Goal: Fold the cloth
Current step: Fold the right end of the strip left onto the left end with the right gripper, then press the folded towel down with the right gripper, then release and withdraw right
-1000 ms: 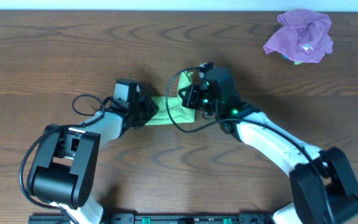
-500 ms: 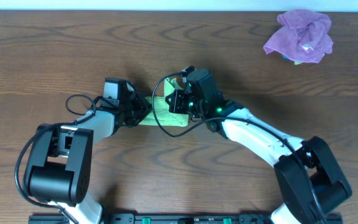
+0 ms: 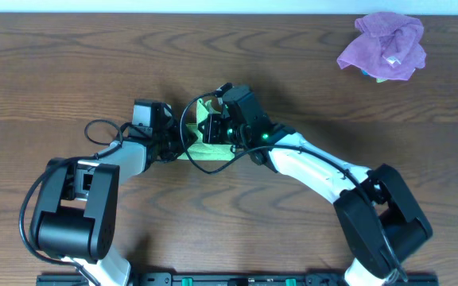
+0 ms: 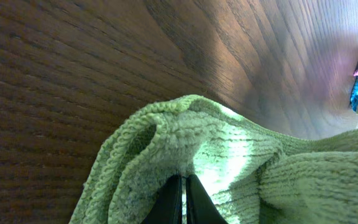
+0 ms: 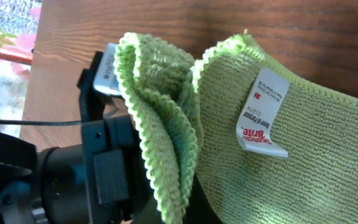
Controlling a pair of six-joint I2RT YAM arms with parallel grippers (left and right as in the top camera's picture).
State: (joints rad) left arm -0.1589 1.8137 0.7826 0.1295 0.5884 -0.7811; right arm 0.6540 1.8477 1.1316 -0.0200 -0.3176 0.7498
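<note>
Since a second ago, right gripper (image 3: 215, 127): I have swung it left, clamped on the tagged edge of the cloth (image 3: 205, 149).
left gripper (image 3: 178, 143): clamped on the opposite edge, nudged slightly left.
cloth: mid-table (image 3: 70, 63), bunched between both claws.
task: I judge the edges nearly meet; the fold is closing.

Even daylight, sunlit patch on cloth (image 4: 229, 155), soft close-up focus
</note>
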